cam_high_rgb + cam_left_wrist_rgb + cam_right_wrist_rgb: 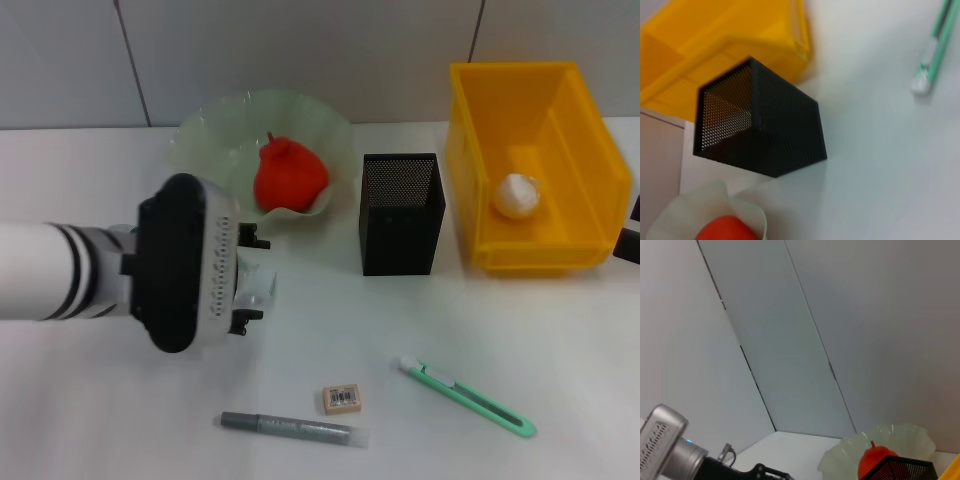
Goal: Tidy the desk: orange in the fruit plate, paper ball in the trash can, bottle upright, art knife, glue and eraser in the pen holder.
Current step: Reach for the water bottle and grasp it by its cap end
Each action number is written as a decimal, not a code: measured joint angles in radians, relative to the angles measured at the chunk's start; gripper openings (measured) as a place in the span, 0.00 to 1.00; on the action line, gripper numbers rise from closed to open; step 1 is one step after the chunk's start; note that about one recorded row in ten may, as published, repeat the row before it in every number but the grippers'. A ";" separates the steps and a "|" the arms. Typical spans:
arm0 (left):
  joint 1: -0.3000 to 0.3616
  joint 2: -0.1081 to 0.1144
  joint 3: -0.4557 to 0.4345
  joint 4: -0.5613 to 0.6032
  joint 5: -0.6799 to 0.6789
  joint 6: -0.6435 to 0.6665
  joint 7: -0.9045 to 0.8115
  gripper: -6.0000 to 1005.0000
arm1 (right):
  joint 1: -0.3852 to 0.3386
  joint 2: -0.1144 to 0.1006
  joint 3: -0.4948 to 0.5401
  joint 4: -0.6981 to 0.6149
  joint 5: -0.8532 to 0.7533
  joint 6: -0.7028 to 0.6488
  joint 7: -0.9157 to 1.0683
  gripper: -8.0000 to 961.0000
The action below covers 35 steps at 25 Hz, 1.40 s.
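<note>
My left gripper (252,282) is in front of the fruit plate, its fingers around a clear bottle (260,285) that is mostly hidden behind the wrist. The orange (290,176) lies in the pale green fruit plate (215,125). The white paper ball (518,195) lies in the yellow trash bin (470,140). The black mesh pen holder (402,212) stands between them and also shows in the left wrist view (760,120). A tan eraser (342,398), a grey glue stick (290,428) and a green art knife (467,395) lie on the near table. My right gripper (630,238) sits at the right edge.
The white table ends at a grey tiled wall behind the plate and bin. The left wrist view shows the bin (715,45), the knife's end (932,50) and the plate's rim (705,207). The right wrist view shows the plate (890,437) and the wall.
</note>
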<state>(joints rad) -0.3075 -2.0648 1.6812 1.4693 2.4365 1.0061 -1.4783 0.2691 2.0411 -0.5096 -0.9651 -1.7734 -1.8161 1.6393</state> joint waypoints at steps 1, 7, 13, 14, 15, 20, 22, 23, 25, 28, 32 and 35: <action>-0.035 0.002 0.012 -0.027 0.036 -0.006 -0.004 0.69 | 0.002 0.000 -0.001 0.009 0.000 0.004 0.000 0.87; -0.142 -0.005 0.029 -0.138 0.123 -0.010 -0.013 0.80 | 0.016 0.001 -0.006 0.037 -0.036 0.034 0.000 0.87; -0.241 -0.011 0.084 -0.270 0.192 -0.029 -0.039 0.80 | 0.020 0.002 -0.001 0.045 -0.054 0.037 0.000 0.87; -0.263 -0.013 0.087 -0.304 0.198 -0.053 -0.043 0.80 | 0.020 0.002 -0.001 0.045 -0.055 0.037 0.000 0.87; -0.263 -0.013 0.087 -0.304 0.198 -0.053 -0.043 0.80 | 0.020 0.002 -0.001 0.045 -0.054 0.037 0.000 0.87; -0.285 -0.014 0.092 -0.344 0.201 -0.132 -0.051 0.79 | 0.023 0.004 0.000 0.045 -0.055 0.043 0.000 0.87; -0.285 -0.014 0.092 -0.345 0.206 -0.142 -0.051 0.79 | 0.023 0.004 0.000 0.045 -0.055 0.048 0.000 0.87; -0.286 -0.014 0.092 -0.345 0.213 -0.143 -0.051 0.79 | 0.023 0.004 0.000 0.045 -0.055 0.049 0.000 0.87; -0.288 -0.014 0.092 -0.349 0.228 -0.144 -0.052 0.79 | 0.025 0.003 0.000 0.045 -0.055 0.049 0.000 0.87; -0.295 -0.014 0.092 -0.359 0.243 -0.145 -0.056 0.79 | 0.033 0.002 0.000 0.045 -0.054 0.050 0.002 0.87; -0.297 -0.014 0.093 -0.364 0.250 -0.146 -0.066 0.79 | 0.042 0.003 0.000 0.045 -0.056 0.058 0.003 0.87; -0.299 -0.014 0.106 -0.369 0.251 -0.147 -0.066 0.79 | 0.044 0.004 0.000 0.046 -0.056 0.063 0.002 0.87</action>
<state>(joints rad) -0.6064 -2.0784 1.7869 1.0999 2.6875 0.8592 -1.5447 0.3132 2.0454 -0.5093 -0.9189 -1.8292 -1.7528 1.6412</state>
